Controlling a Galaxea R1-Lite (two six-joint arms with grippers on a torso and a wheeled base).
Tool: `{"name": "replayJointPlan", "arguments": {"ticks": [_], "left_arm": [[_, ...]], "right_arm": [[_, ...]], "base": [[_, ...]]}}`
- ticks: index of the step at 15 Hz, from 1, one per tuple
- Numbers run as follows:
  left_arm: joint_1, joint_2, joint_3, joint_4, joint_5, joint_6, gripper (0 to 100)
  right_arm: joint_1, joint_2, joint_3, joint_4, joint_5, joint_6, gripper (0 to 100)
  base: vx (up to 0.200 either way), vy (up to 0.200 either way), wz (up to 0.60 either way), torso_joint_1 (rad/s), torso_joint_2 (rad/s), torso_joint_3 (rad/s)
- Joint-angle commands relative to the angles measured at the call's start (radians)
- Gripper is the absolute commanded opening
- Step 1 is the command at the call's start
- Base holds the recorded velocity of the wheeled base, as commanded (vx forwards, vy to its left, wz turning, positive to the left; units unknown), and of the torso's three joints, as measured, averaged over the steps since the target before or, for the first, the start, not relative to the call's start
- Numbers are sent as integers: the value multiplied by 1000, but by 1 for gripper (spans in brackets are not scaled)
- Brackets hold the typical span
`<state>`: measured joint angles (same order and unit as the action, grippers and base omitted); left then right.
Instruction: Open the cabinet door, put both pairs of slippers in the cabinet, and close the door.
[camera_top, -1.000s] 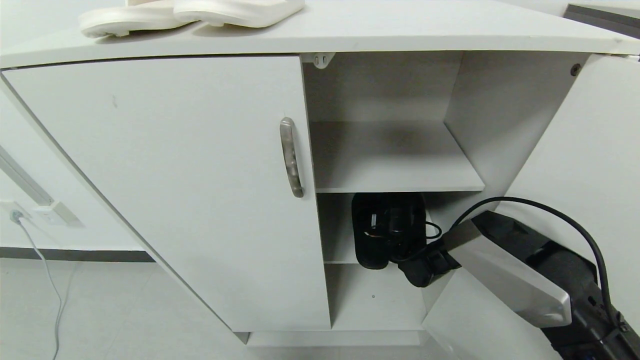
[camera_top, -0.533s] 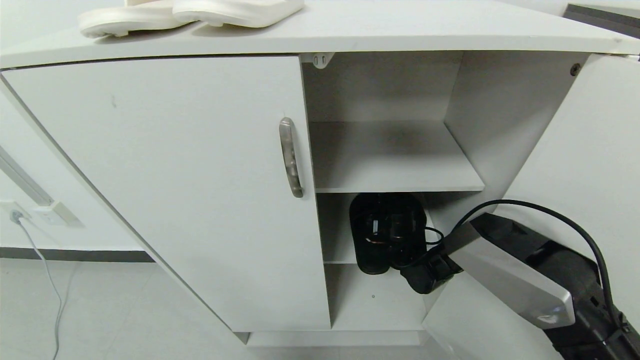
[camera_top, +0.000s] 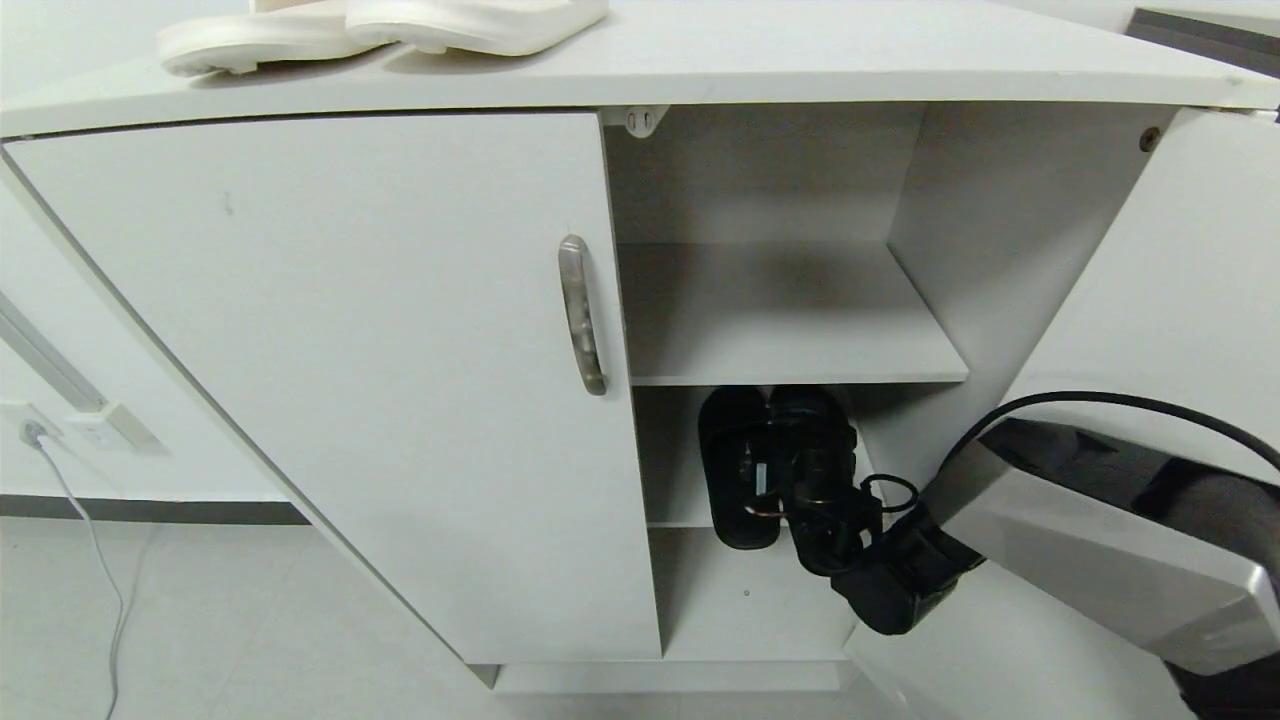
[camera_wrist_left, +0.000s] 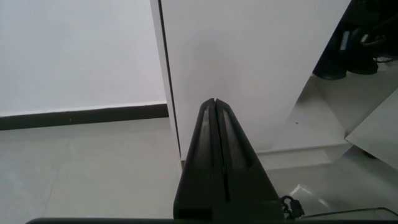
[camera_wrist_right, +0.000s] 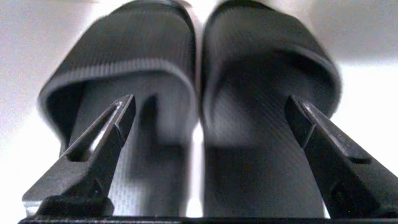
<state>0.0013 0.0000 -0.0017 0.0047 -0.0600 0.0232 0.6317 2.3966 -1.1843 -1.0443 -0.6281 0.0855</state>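
Backed off the shelf (camera_top: 672, 495), right gripper (camera_wrist_right: 211, 104) (jaws wide, empty) faces black slippers (camera_top: 742, 470); left gripper (camera_wrist_left: 214, 106) closed.

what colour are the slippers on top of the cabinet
The slippers are off-white, seen best in the head view.

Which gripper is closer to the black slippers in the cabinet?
Right. The right gripper is open, right at the near ends of the black slippers on their shelf. The left gripper, shut, is off to the side, facing the closed door.

Black slippers (camera_top: 770, 465) on shelf (camera_top: 672, 505); white slippers (camera_top: 380, 30) atop cabinet (camera_top: 850, 60).
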Motion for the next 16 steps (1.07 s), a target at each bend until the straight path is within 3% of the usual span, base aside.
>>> {"name": "replayJointPlan", "arguments": {"ticks": [1,8,12,16], "left_arm": [[0,2,0,0,0,0,0],[0,2,0,0,0,0,0],[0,2,0,0,0,0,0],[0,2,0,0,0,-2,0]], "right_arm": [[49,-142,172,-54,1,0,100],[178,-304,411,-119,1,7,100],[207,-310,430,-128,1,5,100],[209,-307,437,-128,2,5,100]], "base": [[0,0,0,0,0,0],[0,0,0,0,0,0],[0,0,0,0,0,0],[-200,0,0,4,5,1]]}}
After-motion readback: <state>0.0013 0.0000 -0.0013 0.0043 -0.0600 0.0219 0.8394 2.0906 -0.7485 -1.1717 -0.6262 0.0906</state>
